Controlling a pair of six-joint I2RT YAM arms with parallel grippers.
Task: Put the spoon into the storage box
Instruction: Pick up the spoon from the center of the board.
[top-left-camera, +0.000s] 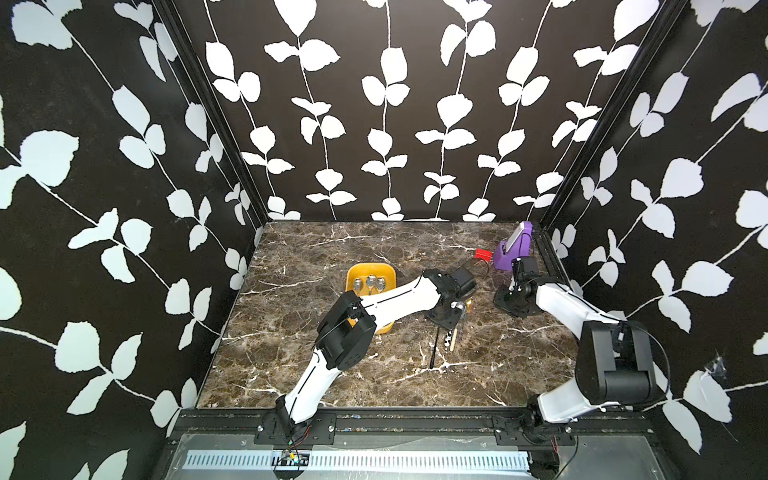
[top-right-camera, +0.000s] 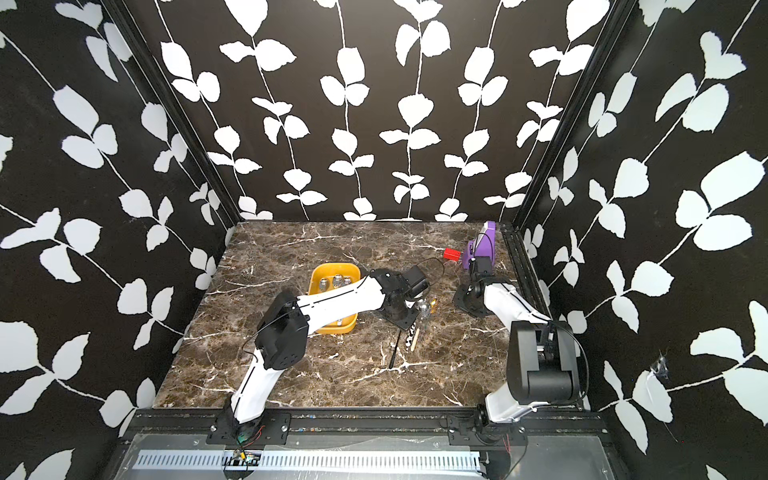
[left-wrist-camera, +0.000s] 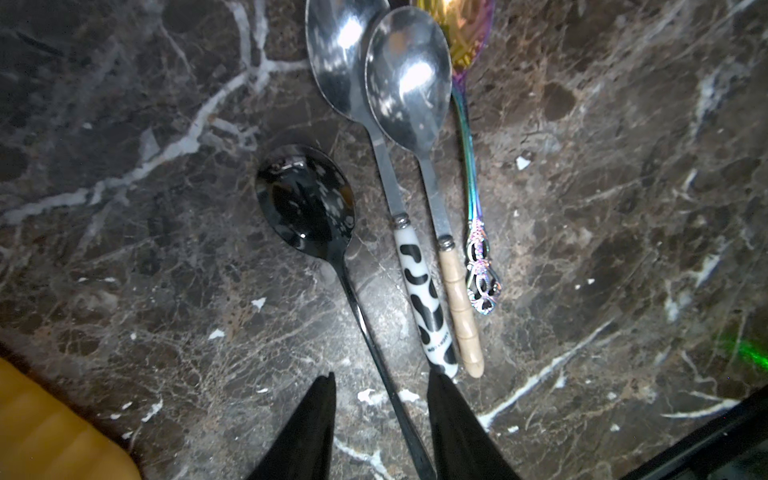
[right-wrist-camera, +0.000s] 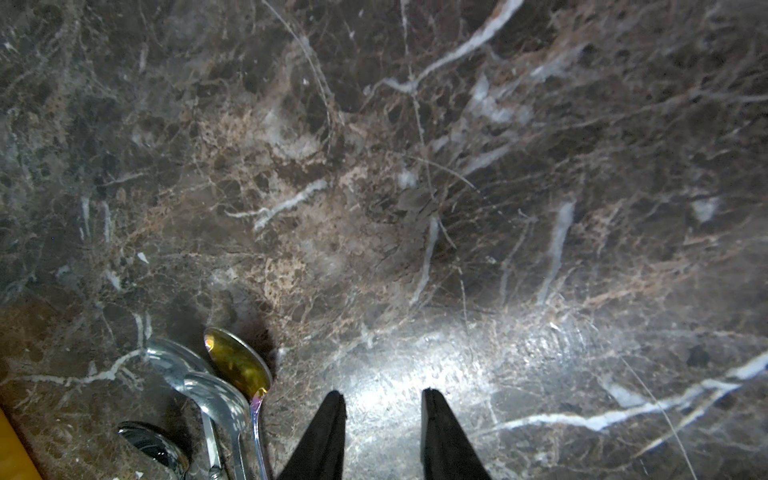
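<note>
Currently the black spoon (left-wrist-camera: 305, 203) is lying on the marble (left-wrist-camera: 145, 270) near the box (top-left-camera: 371, 266), beside three other spoons (left-wrist-camera: 409, 83); the left gripper (left-wrist-camera: 382, 376) is hovering over its handle, half-open, not clamping. The right gripper (right-wrist-camera: 383, 392) is hovering empty, jaws apart.

Four spoons (left-wrist-camera: 417, 286) lie side by side right of the storage box (top-left-camera: 371, 267).

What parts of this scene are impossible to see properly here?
- Box middle and its spoons' handles: both top views, the left arm covers them.
- Black spoon's handle end: left wrist view, cut off by the edge beside the left gripper.
- Rainbow spoon's bowl: left wrist view, partly cut off by the edge, glare on the rest.
</note>
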